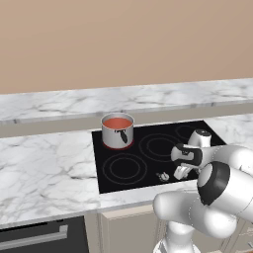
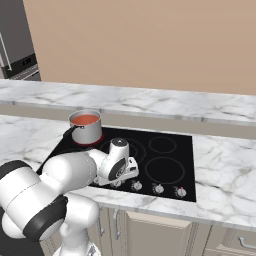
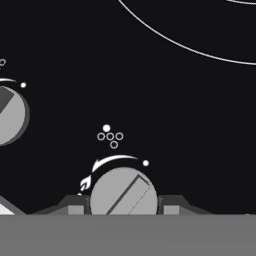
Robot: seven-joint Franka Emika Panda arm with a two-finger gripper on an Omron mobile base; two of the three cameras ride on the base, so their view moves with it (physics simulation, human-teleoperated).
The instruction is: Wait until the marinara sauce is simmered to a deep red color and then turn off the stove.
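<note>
My pincer (image 3: 123, 210) is closed on a silver knob (image 3: 123, 192) at the front edge of the stove (image 1: 148, 165), one fingertip (image 3: 75, 206) on each side. Sauce (image 1: 117, 122), orange-red, fills the saucepan (image 1: 117, 133) on the rear left burner.

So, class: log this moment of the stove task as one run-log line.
stage: at knob | fingers: closed either side of stove knob | saucepan: on rear burner | marinara sauce: orange-red | stove: not yet confirmed off
</note>
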